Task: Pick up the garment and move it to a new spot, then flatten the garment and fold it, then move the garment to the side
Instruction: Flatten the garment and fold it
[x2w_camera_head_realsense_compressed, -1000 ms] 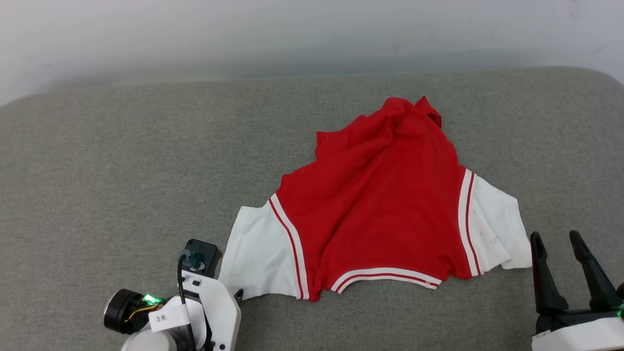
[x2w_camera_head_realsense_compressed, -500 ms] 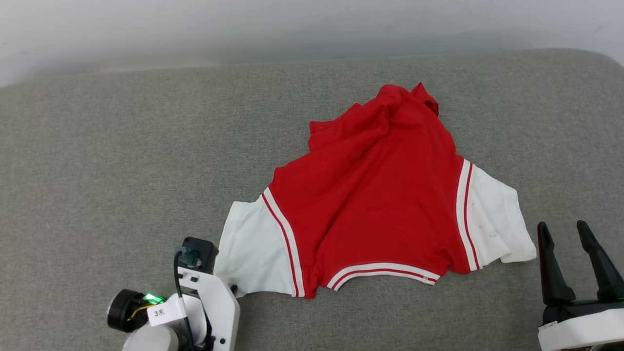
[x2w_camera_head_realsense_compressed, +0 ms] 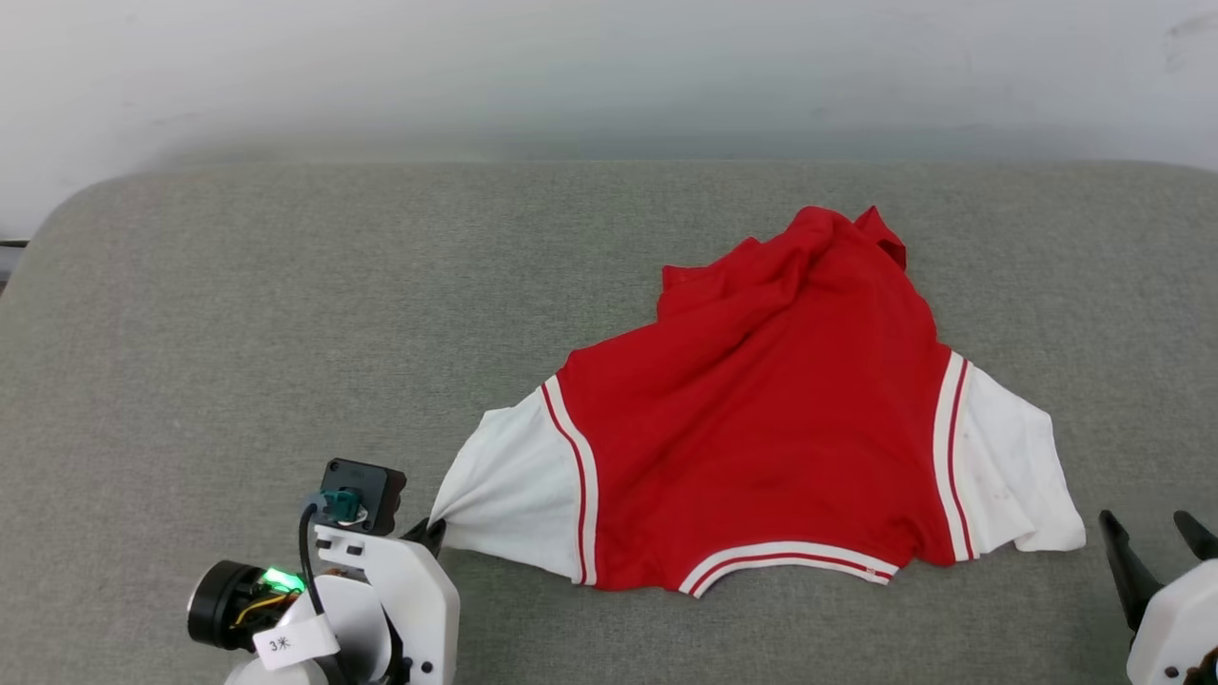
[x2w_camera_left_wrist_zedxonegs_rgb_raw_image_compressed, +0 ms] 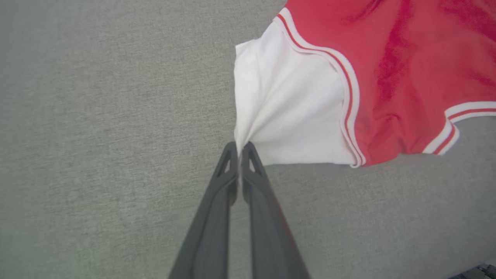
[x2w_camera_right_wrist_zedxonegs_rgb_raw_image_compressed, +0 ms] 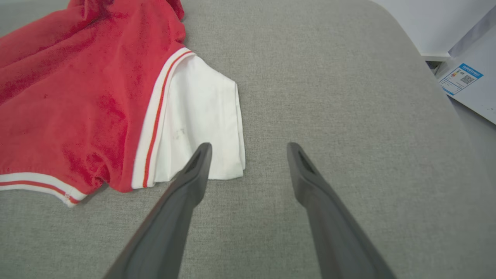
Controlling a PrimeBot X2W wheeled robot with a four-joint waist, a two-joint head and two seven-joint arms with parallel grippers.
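The left gripper [x2w_camera_left_wrist_zedxonegs_rgb_raw_image_compressed: 240,147] is being held shut on the near corner of the left sleeve [x2w_camera_left_wrist_zedxonegs_rgb_raw_image_compressed: 286,112], whose white cloth is being drawn into a small peak between the closed jaws. From that pinch the garment [x2w_camera_head_realsense_compressed: 761,419] is being spread over the grey cushion [x2w_camera_head_realsense_compressed: 285,333], right of centre in the head view. Its red body is rumpled and heaped toward the far side, a striped trim edge lies nearest the robot, and a white sleeve sits at each end (no lettering is being shown on the upturned side). The left wrist [x2w_camera_head_realsense_compressed: 400,590] is being held low at the lower left of the head view, fingers angled up and rightward into the sleeve edge. The right gripper [x2w_camera_right_wrist_zedxonegs_rgb_raw_image_compressed: 248,149] is being carried with its jaws wide apart and nothing between them, just beside the right sleeve [x2w_camera_right_wrist_zedxonegs_rgb_raw_image_compressed: 201,116]. One finger is crossing that sleeve's corner in the wrist view, but it is not touching the cloth. The garment is being judged light, soft and limp: a pull at one corner will likely stretch and drag it rather than lift it flat. A second hold at the other sleeve's outer corner is being judged sensible, so the cloth can be raised evenly.
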